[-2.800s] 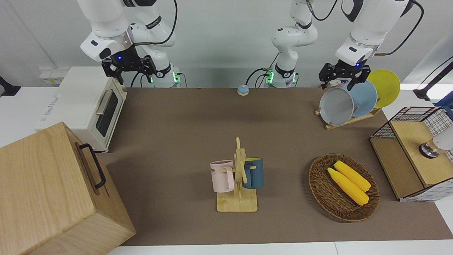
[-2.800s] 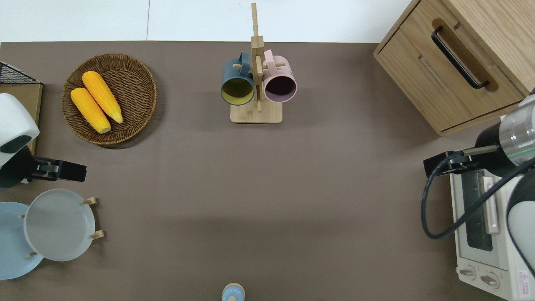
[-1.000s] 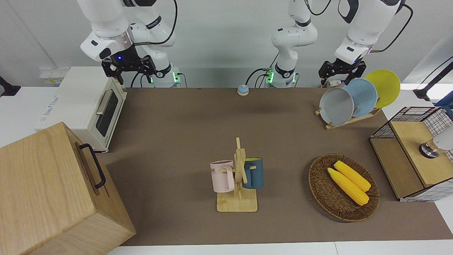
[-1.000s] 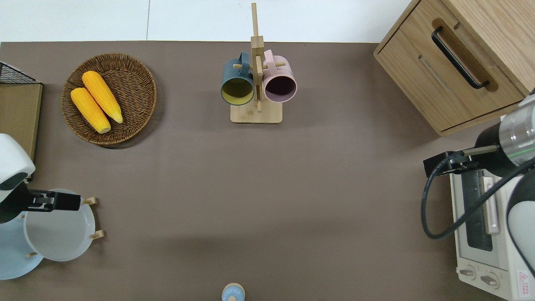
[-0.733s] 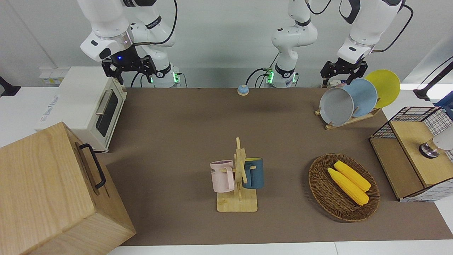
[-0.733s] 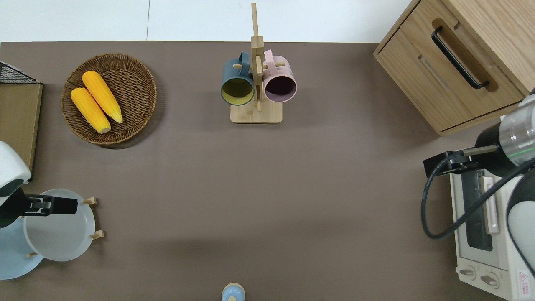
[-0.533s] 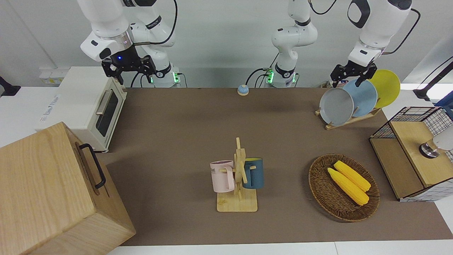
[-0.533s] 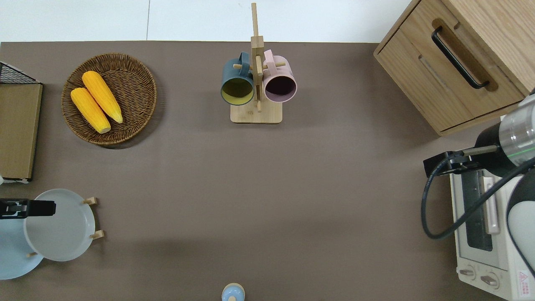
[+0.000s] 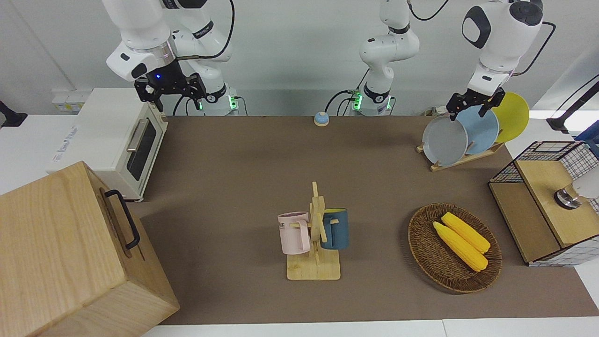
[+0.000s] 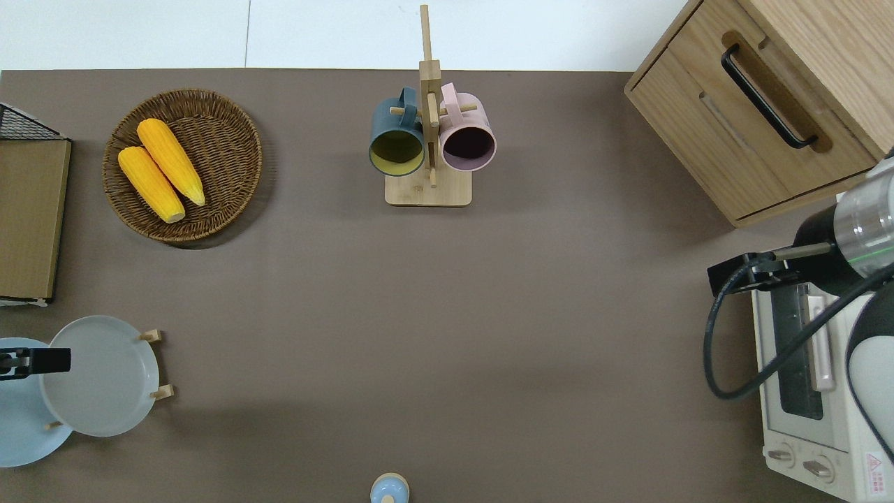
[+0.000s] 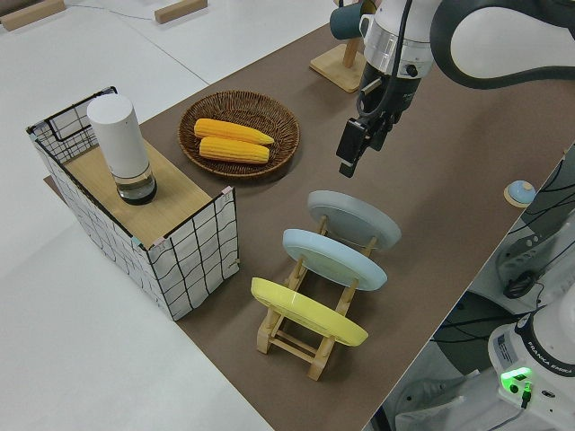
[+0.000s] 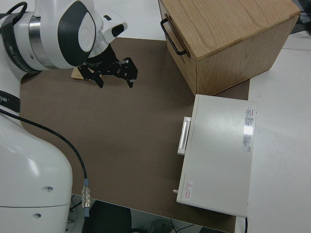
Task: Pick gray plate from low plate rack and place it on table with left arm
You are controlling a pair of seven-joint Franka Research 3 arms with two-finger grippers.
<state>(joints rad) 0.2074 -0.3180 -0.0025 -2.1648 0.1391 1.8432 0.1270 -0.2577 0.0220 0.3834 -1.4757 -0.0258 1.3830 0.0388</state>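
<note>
The gray plate [image 9: 444,140] leans in the end slot of the low plate rack [image 9: 461,160], at the left arm's end of the table [image 9: 234,154]. It also shows in the overhead view [image 10: 98,377] and the left side view [image 11: 353,218]. My left gripper [image 9: 467,112] is open and empty. It hangs above the gray plate's upper rim, where that rim meets the light blue plate [image 9: 482,131]. The overhead view [image 10: 31,362] and the left side view [image 11: 352,153] show it clear of the plate. My right gripper [image 9: 171,90] is parked, open and empty.
A yellow plate [image 9: 514,114] stands in the rack next to the blue one. A wicker basket [image 9: 423,252] holds two corn cobs. A wire-sided box [image 9: 547,201], a mug tree [image 9: 314,234], a toaster oven [image 9: 117,140], a wooden cabinet [image 9: 70,252] and a small bell [image 9: 321,119] stand around.
My left gripper has moved toward the left arm's end of the table, from the corn basket's side of the gray plate to over its rim by the blue plate. The plates have not moved.
</note>
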